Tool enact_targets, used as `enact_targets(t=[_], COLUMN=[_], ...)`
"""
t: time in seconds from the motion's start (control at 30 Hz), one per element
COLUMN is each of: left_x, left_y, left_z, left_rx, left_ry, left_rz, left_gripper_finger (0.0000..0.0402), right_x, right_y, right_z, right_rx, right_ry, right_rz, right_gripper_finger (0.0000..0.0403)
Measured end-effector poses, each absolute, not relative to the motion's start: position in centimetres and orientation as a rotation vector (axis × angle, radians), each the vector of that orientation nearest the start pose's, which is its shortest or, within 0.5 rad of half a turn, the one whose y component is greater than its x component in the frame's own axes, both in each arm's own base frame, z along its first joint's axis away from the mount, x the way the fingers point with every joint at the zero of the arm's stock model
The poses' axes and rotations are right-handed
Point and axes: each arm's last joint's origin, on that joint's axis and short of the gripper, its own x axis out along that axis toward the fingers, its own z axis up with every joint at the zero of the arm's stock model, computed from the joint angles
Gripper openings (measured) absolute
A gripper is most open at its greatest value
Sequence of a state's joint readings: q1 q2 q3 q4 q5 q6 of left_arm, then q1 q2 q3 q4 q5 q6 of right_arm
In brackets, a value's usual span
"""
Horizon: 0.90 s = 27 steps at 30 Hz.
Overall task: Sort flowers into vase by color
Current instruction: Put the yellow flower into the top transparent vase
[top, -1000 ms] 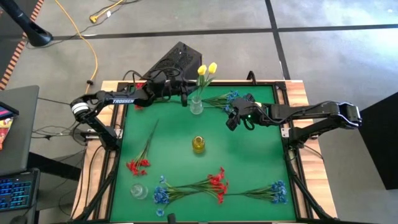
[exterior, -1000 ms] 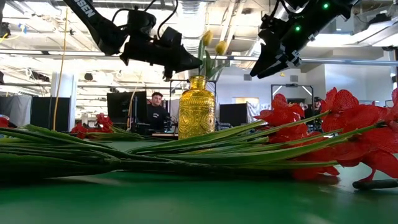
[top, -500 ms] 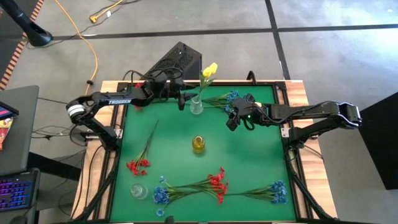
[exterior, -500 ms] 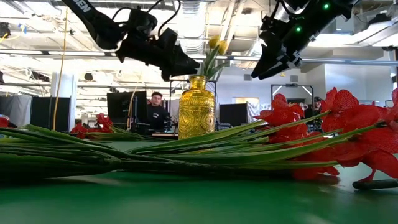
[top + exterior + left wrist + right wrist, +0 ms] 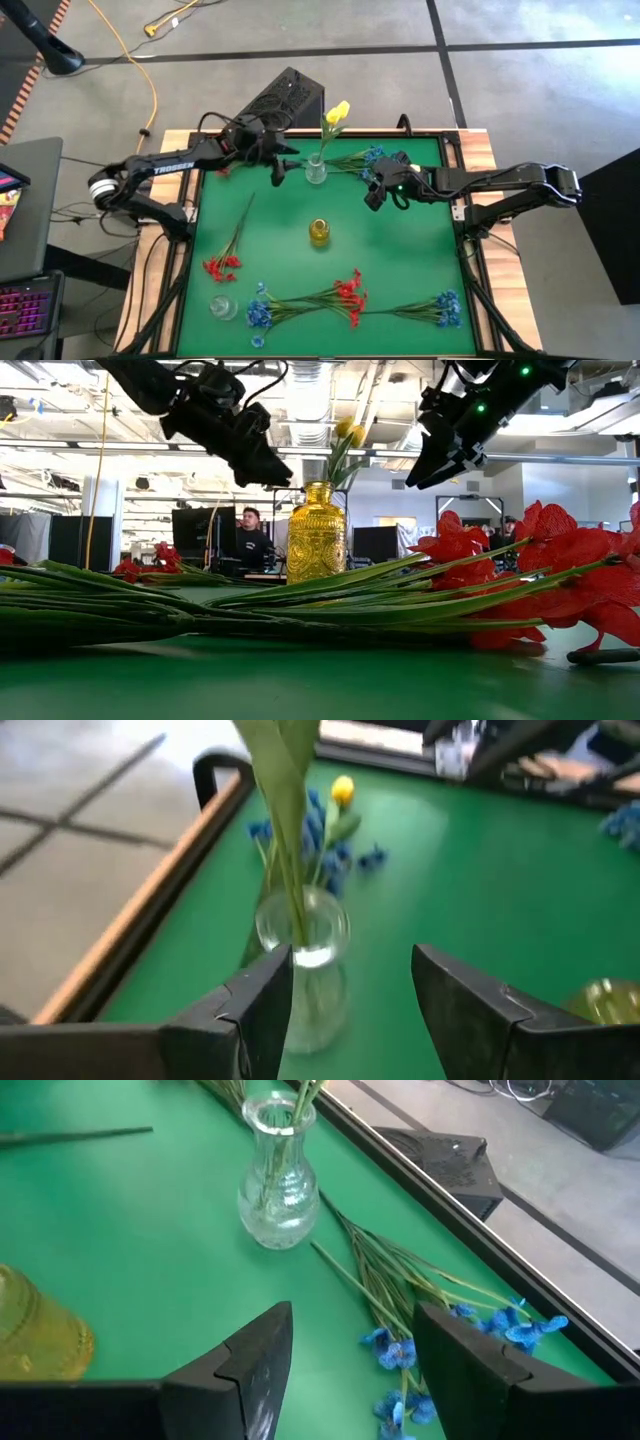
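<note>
left fingers (image 5: pixel 350 1010) spread beside clear vase (image 5: pixel 316 171) near table's far edge

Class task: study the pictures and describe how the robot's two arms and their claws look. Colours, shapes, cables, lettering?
Both arms are slim, black and jointed. The left arm bears white "TROSSEN" lettering, a white band near its base and looped black cables. The right arm shows small green lights by its wrist. The left claw and right claw each have two broad, dark, wedge-shaped fingers.

Clear glass vase (image 5: pixel 277 1190), matt green table (image 5: pixel 400 250)

Yellow cable (image 5: pixel 140 60) on floor; seated person (image 5: pixel 250 538).
</note>
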<state>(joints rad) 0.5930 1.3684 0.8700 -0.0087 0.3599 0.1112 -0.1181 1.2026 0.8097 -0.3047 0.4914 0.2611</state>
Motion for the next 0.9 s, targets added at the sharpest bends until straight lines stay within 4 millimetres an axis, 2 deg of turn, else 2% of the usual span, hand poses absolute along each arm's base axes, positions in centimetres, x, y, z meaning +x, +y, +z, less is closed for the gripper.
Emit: enact_targets(t=[0.37,0.57,0.7,0.9], left_x=[24.4,24.8,24.9,25.0], left_y=[14.6,14.0,13.7,13.4], left_z=[23.7,23.7,23.7,23.6], left_rx=[-0.157,-0.137,-0.137,-0.136], left_ry=[0.662,0.66,0.668,0.676], left_rz=[0.296,0.287,0.279,0.265], left_gripper_finger=[0.0194,0.0194,0.0194,0.0194], right_x=[22.5,22.2,21.1,19.2], right_y=[-4.7,-7.4,-9.8,-12.7], right_z=[23.6,23.6,23.4,22.4], right_rx=[0.041,0.135,0.14,0.278], right_ry=[0.871,0.88,0.917,1.012], right_rz=[-0.669,-0.566,-0.631,-0.695], right_gripper_finger=[0.0234,0.0234,0.0234,0.0234])
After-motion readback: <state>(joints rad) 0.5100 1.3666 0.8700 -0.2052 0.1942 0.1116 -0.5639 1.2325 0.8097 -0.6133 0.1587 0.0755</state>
